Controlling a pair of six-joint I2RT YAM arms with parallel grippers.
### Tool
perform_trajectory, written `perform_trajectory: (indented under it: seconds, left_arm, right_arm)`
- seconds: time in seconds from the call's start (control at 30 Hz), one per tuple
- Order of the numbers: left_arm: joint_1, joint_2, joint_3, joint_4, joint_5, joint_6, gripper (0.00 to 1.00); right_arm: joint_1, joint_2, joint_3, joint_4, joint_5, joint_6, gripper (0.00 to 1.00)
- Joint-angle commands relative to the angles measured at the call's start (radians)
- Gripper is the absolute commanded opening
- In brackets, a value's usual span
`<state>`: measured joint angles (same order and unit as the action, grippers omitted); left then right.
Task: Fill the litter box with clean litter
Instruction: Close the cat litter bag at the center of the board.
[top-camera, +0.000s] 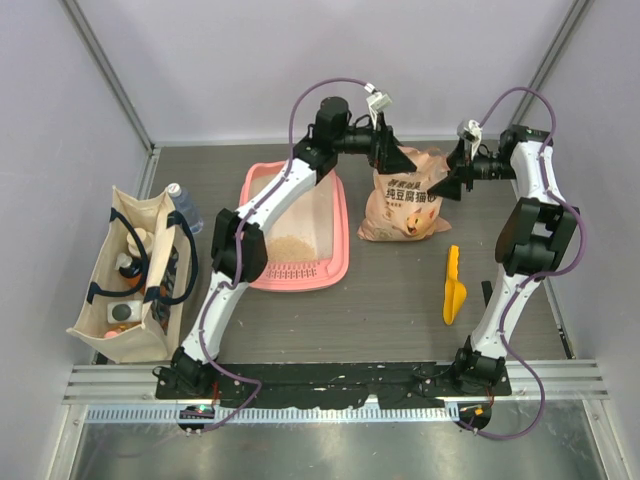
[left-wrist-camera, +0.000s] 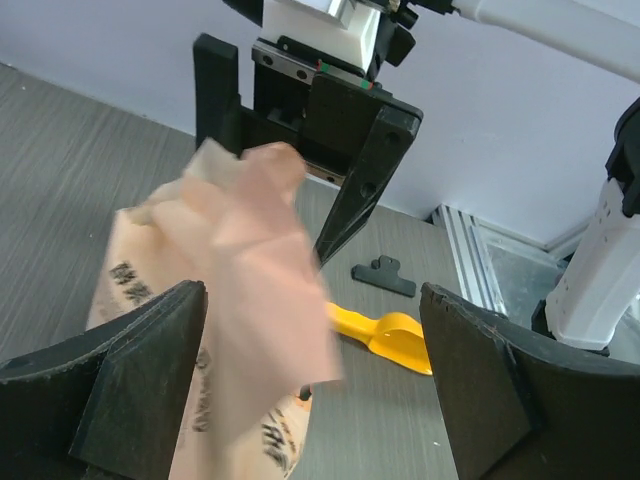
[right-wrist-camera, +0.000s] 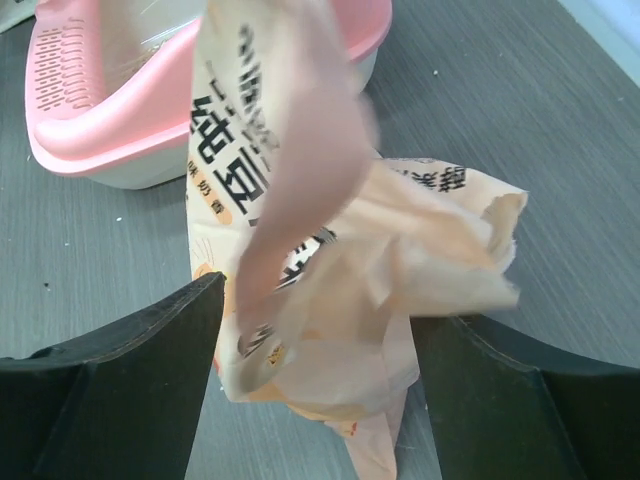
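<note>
Both arms reach to the far middle of the bench, meeting over the peach litter bag (top-camera: 405, 210), which slumps just right of the litter box (top-camera: 343, 240). The left tool (left-wrist-camera: 312, 300) stands spread wide with the bag's crumpled top between its fingers, and the right tool (right-wrist-camera: 315, 310) is spread just as wide around the same top from the other side. Neither is pinching anything that I can see. The bag film is smeared in both wrist views, so I can't tell whether it rests on a finger.

The clean litter (top-camera: 290, 247) lies as a small tan heap at the near end of the box, by the grille; most of the floor looks bare, so I judge the fill only partly done.

My worry is the bag: unsupported and open-mouthed, it could sag or tip and spill granules onto the bench. If film clings to a finger, pulling away could drag it over. The yellow scoop (top-camera: 453, 288) lies near right, well apart.
</note>
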<state>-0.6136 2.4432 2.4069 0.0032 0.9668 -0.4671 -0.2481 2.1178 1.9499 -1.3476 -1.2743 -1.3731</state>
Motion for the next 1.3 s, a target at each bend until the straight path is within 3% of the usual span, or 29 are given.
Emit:
perform_trajectory:
  seconds: [0.0, 0.1, 0.2, 0.4, 0.5, 0.53, 0.63, 0.77, 0.9, 1.0, 1.17, 1.27]
  left_arm:
    - [-0.014, -0.024, -0.024, -0.048, 0.007, 0.090, 0.91]
    - [-0.015, -0.073, -0.123, -0.060, -0.005, 0.154, 0.92]
    - [-0.018, -0.073, -0.123, -0.152, -0.063, 0.267, 0.92]
    - [-0.005, -0.036, -0.075, -0.137, -0.076, 0.233, 0.87]
    - [0.000, 0.002, -0.031, -0.120, -0.014, 0.162, 0.73]
    - [0.000, 0.011, -0.020, -0.121, -0.007, 0.154, 0.64]
    - [0.000, 0.005, -0.043, -0.109, 0.013, 0.131, 0.54]
    - [0.008, 0.000, -0.060, -0.097, 0.030, 0.113, 0.39]
    - [0.021, 0.002, -0.068, -0.104, 0.026, 0.111, 0.26]
    - [0.034, 0.004, -0.068, -0.127, 0.006, 0.117, 0.24]
    - [0.044, 0.002, -0.083, -0.184, -0.051, 0.157, 0.37]
    - [0.044, 0.005, -0.092, -0.192, -0.048, 0.157, 0.37]
  right_arm:
    - [-0.002, 0.027, 0.053, -0.160, -0.074, -0.060, 0.80]
    - [-0.002, 0.051, 0.086, -0.159, -0.088, -0.061, 0.81]
    - [-0.002, 0.094, 0.153, -0.150, -0.086, -0.035, 0.81]
    - [-0.002, 0.151, 0.215, -0.085, -0.092, 0.051, 0.82]
    - [0.010, 0.165, 0.228, 0.092, -0.103, 0.236, 0.82]
    - [0.021, 0.171, 0.239, 0.109, -0.103, 0.253, 0.82]
    - [0.035, 0.183, 0.256, 0.116, -0.132, 0.281, 0.82]
    - [0.058, 0.185, 0.222, 0.140, -0.146, 0.339, 0.58]
    - [0.058, 0.188, 0.207, 0.136, -0.165, 0.358, 0.47]
    - [0.052, 0.177, 0.182, 0.127, -0.169, 0.356, 0.48]
    - [0.032, 0.153, 0.138, 0.122, -0.163, 0.342, 0.65]
    - [0.026, 0.151, 0.132, 0.114, -0.152, 0.329, 0.63]
